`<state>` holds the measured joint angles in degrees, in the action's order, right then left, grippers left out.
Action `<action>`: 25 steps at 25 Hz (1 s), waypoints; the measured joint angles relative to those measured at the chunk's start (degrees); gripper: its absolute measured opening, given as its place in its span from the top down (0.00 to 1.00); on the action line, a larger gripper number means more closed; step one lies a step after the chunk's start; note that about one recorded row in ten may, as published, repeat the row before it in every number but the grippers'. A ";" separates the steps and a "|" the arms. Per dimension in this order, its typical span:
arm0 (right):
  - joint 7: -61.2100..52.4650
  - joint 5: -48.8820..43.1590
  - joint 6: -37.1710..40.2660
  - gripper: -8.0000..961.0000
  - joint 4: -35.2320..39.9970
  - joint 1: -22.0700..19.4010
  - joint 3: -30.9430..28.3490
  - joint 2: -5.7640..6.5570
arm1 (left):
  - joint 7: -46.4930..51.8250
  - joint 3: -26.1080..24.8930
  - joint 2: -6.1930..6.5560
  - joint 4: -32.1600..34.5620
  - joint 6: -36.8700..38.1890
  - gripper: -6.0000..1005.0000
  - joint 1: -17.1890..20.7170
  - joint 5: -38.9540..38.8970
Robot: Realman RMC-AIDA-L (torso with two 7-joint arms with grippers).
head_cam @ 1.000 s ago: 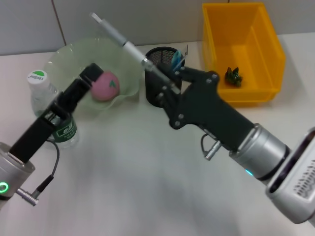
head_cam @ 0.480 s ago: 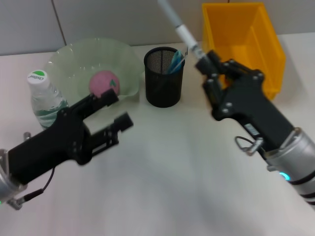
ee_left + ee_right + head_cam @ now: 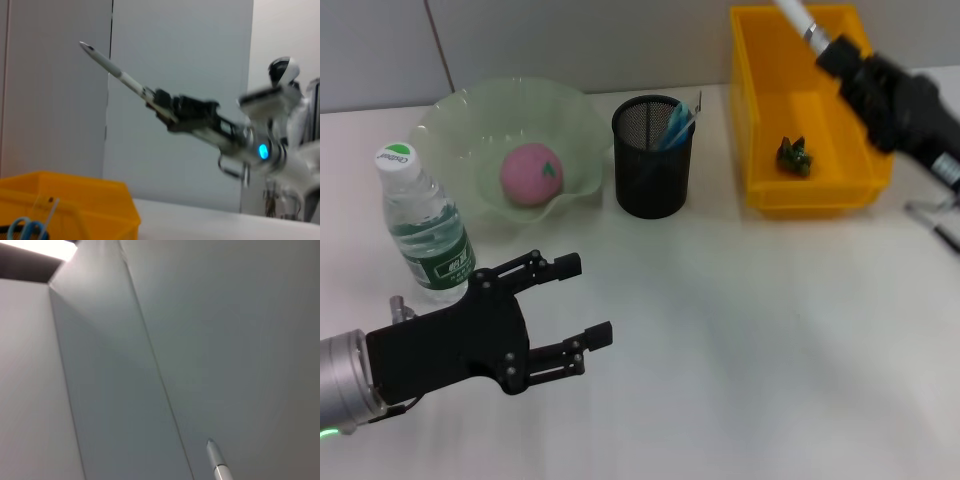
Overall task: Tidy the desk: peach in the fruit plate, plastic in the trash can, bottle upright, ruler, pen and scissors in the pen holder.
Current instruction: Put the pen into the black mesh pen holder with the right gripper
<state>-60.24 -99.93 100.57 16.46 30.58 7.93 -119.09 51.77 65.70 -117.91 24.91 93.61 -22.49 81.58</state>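
My right gripper (image 3: 832, 50) is at the far right, over the yellow trash can (image 3: 765, 150), shut on the silver pen (image 3: 794, 16), which points up and away. The left wrist view shows that gripper (image 3: 167, 106) and the pen (image 3: 116, 71) in the air; the right wrist view shows only the pen tip (image 3: 217, 462). My left gripper (image 3: 582, 303) hovers open over the near left of the desk, holding nothing. The pink peach (image 3: 530, 172) lies in the green fruit plate (image 3: 450, 125). The bottle (image 3: 422, 228) stands upright. Blue scissors (image 3: 676, 124) stick out of the black mesh pen holder (image 3: 650, 170). Dark plastic (image 3: 793, 156) lies in the trash can.
A thin pale strip (image 3: 699, 102) leans out of the pen holder beside the scissors. A grey wall runs behind the desk. The left wrist view also shows the trash can's rim (image 3: 70, 192) and the scissor handles (image 3: 26, 230).
My right arm swung right and back with the pen, from beside the pen holder to over the trash can. My left arm drew back from the fruit plate toward the near left.
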 joint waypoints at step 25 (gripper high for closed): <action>-78.58 -43.45 1.94 0.85 46.42 30.21 33.19 12.30 | -1.50 1.99 -0.57 -0.26 -9.37 0.21 0.37 0.25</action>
<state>-138.82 -143.38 102.51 62.88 60.79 41.12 -106.78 50.27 67.69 -118.48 24.64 84.24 -22.13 81.83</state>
